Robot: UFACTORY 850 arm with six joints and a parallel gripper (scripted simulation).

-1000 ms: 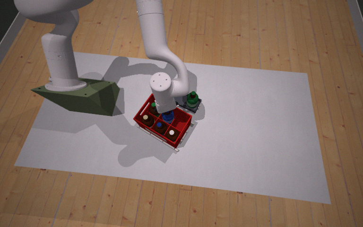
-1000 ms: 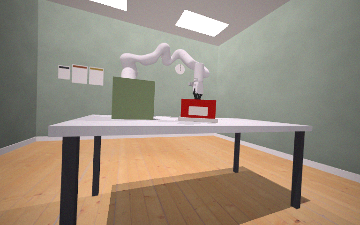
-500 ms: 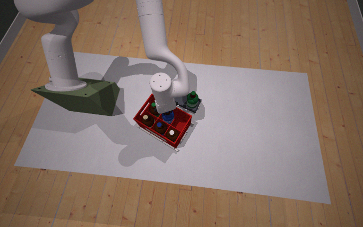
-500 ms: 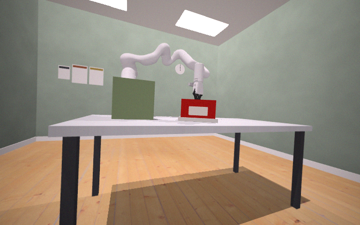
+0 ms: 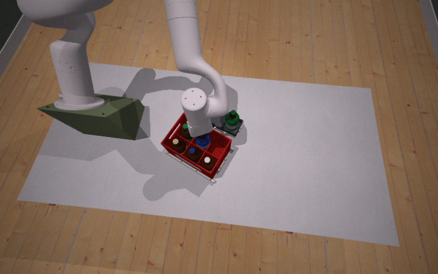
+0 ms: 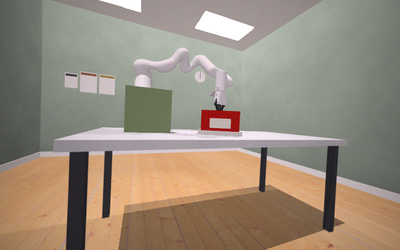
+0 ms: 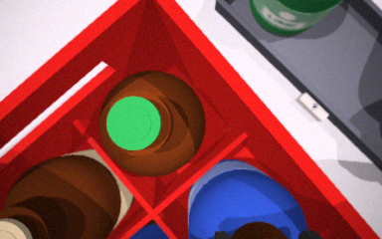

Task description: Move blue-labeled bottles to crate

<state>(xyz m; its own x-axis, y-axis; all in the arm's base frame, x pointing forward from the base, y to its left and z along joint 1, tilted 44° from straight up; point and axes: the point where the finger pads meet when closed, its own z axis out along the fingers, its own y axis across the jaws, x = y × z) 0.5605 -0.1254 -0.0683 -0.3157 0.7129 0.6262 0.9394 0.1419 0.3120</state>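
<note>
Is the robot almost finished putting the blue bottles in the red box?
Nearly. The gripper is shut on a blue-labeled bottle, already down in a slot of the red crate. On the tray only a green bottle shows, though the arm hides part of it. Left: let go and lift away.
</note>
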